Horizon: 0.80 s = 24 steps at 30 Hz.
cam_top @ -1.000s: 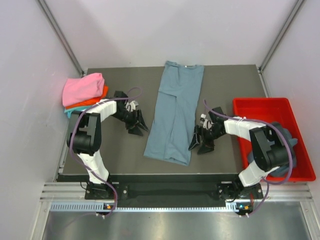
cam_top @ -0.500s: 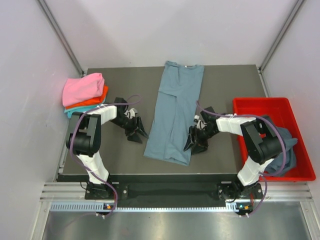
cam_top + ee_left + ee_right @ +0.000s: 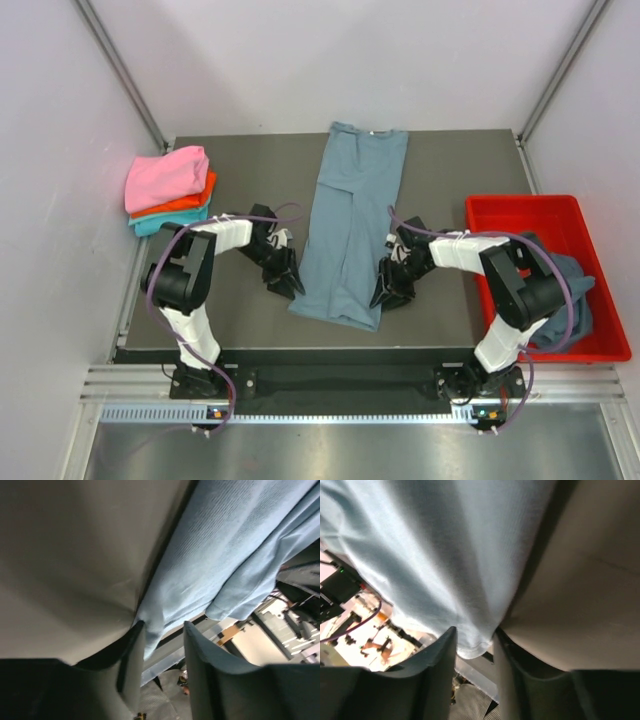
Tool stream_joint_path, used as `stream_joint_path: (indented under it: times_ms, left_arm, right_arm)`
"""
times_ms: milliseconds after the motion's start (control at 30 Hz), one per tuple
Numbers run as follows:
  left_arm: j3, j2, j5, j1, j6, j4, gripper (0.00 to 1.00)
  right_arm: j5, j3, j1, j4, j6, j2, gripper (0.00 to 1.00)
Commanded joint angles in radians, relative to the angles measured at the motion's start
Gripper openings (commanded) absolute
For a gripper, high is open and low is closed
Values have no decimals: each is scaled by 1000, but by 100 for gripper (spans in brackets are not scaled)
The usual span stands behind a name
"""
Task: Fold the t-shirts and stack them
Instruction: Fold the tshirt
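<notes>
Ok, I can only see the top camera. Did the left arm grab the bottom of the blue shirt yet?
Observer: Not yet. In the left wrist view the left end effector is open. The bottom corner of the blue-grey shirt pokes in between its fingers, but they are not pinching it.
Operator: What about the right arm?
Observer: It has not grabbed it either. In the right wrist view the right end effector is open, and the edge of the shirt sits right at the gap between its two fingers.
</notes>
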Motion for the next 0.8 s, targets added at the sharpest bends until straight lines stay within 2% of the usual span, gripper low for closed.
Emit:
stream_joint_path:
  times_ms: [0, 67, 100, 167, 200, 267, 300, 367, 533, 600, 767]
  left_arm:
    - [1, 19, -24, -48, -12, 40, 39]
    - [0, 20, -23, -65, -21, 42, 35]
    - [0, 22, -24, -68, -22, 42, 28]
    - [-3, 17, -27, -71, -25, 47, 24]
    - [-5, 16, -26, -73, -25, 45, 17]
    - [-6, 11, -26, -78, -25, 47, 11]
    - [-5, 7, -21, -81, -22, 47, 5]
    - [-6, -1, -21, -99, -19, 39, 0]
    - [-14, -27, 11, -183, -19, 40, 0]
    - [-11, -36, 29, -249, -19, 43, 0]
    - [9, -47, 57, -309, -16, 43, 0]
  right_arm:
    - [101, -18, 14, -6, -33, -14, 34]
    - [111, 7, 14, -6, -52, 0, 29]
    - [114, 16, 14, -6, -61, 9, 21]
    - [126, 42, 14, -9, -68, 17, 15]
    - [129, 48, 14, -9, -73, 20, 9]
    - [129, 50, 14, -13, -78, 20, 0]
    - [131, 48, 14, -16, -82, 15, 0]
    - [134, 41, 11, -24, -90, 3, 0]
    - [180, 5, -23, -67, -130, -63, 0]
    - [190, -25, -52, -84, -150, -99, 0]
    - [218, -82, -124, -131, -197, -164, 0]
